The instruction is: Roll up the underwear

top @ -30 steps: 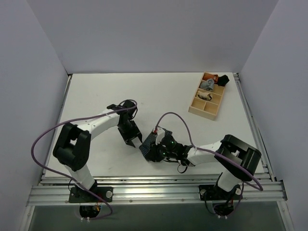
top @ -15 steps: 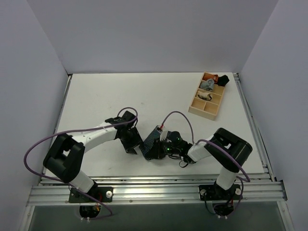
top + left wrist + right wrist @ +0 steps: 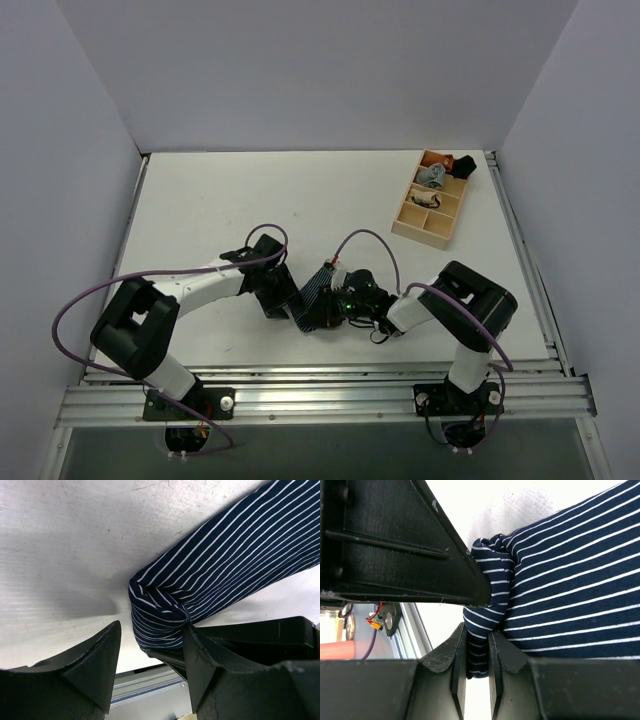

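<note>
The underwear (image 3: 316, 297), a navy pinstriped strip, lies slantwise on the table between both arms. My left gripper (image 3: 284, 302) is open at its near-left end. In the left wrist view the bunched end of the underwear (image 3: 160, 615) sits between the spread fingers (image 3: 85, 665) of that gripper (image 3: 150, 655) and touches the right one. My right gripper (image 3: 328, 314) is shut on a fold of the underwear (image 3: 570, 580). In the right wrist view the cloth is pinched between its fingertips (image 3: 477, 660), and the left gripper's black finger (image 3: 395, 545) lies right beside them.
A wooden divided box (image 3: 410, 228) stands at the back right with small rolled garments, grey (image 3: 432, 175) and black and orange (image 3: 460, 163). An aluminium rail (image 3: 320, 395) runs along the near table edge. White walls close in the left, back and right sides.
The left gripper has come down to the underwear's near end. The right arm's elbow has folded inward and its gripper has hardly shifted. The left gripper has moved slightly right.
</note>
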Controlling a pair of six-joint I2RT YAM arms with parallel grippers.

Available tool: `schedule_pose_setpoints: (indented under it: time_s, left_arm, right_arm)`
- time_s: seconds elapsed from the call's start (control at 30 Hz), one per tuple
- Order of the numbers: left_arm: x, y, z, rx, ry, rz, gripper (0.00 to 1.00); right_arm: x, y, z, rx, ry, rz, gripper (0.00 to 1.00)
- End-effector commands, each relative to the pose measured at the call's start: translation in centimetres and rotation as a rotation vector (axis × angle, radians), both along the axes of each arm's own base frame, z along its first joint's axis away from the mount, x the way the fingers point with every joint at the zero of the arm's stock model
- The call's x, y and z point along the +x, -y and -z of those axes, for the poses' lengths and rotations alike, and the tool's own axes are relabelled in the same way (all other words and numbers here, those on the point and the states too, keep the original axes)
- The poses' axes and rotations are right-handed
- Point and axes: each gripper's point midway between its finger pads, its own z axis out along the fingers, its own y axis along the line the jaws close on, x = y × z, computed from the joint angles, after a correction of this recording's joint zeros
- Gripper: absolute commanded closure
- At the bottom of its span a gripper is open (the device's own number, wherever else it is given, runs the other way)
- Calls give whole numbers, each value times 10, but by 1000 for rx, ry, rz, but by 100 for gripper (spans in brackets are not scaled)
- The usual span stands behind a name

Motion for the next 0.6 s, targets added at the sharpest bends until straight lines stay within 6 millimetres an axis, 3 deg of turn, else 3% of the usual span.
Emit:
schedule_pose_setpoints:
  time_s: [0.0, 0.27, 0.37, 0.43, 0.57]
  left_arm:
    - [10, 8, -6, -28, 65, 0, 40]
    - [5, 2, 20, 32, 2, 15, 43]
    - [7, 2, 26, 58, -15, 39, 58]
    - [1, -3, 35, 97, -63, 51, 76]
    - [-11, -10, 41, 144, -141, 66, 97]
  right_arm:
    - [-33, 37, 64, -227, -178, 3, 100]
    - [-34, 35, 64, -221, -187, -6, 100]
    - [-35, 35, 61, -225, -193, -14, 100]
    - [-31, 33, 53, -224, -173, -8, 94]
    - [-19, 46, 47, -332, -110, 30, 76]
